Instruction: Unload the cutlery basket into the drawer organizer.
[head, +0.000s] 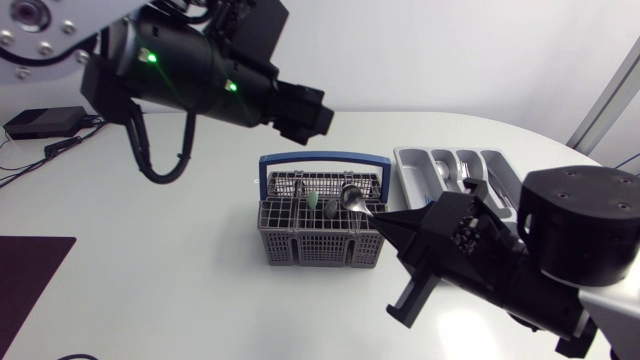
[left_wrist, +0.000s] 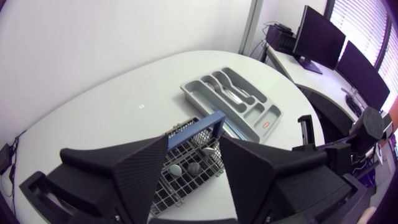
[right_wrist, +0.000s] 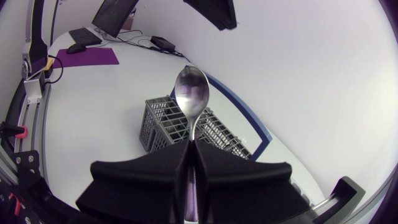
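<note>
The grey cutlery basket (head: 320, 232) with a blue handle stands mid-table, with a few pieces upright in it. My right gripper (head: 383, 217) is at the basket's right edge, shut on the handle of a silver spoon (head: 352, 198) whose bowl hangs over the basket. In the right wrist view the spoon (right_wrist: 191, 93) sticks straight out from the shut gripper (right_wrist: 191, 146), above the basket (right_wrist: 165, 124). The grey drawer organizer (head: 415, 172) lies to the basket's right with cutlery in it. My left gripper (head: 310, 112) hovers high above the basket, open and empty (left_wrist: 194, 146).
A dark purple mat (head: 25, 275) lies at the table's front left edge. A black box with cables (head: 40, 122) sits at the far left. White tabletop lies bare to the left of and in front of the basket (left_wrist: 186, 165); the organizer (left_wrist: 233, 99) lies to its right.
</note>
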